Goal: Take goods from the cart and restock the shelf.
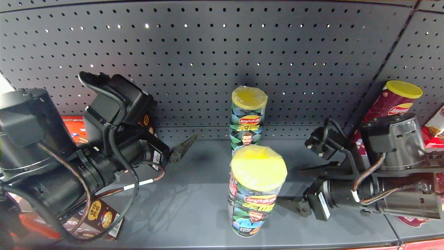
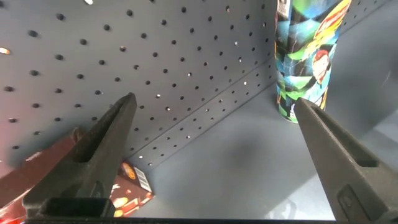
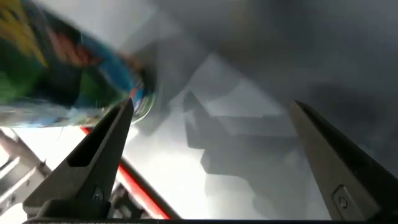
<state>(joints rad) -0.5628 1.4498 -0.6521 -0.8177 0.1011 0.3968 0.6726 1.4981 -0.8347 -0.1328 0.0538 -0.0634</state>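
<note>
Right tool (image 1: 288,184) stands wide open just beside the front chip can (image 1: 256,194), upright on the shelf (image 1: 194,194); placement judged complete, next move calls for clear withdrawal without toppling it.

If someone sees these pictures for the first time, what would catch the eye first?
Two tall green-and-blue snack cans with yellow lids stand upright on the grey shelf, the front can directly before the rear can. The open left gripper and open right gripper flank them, both empty.
</note>
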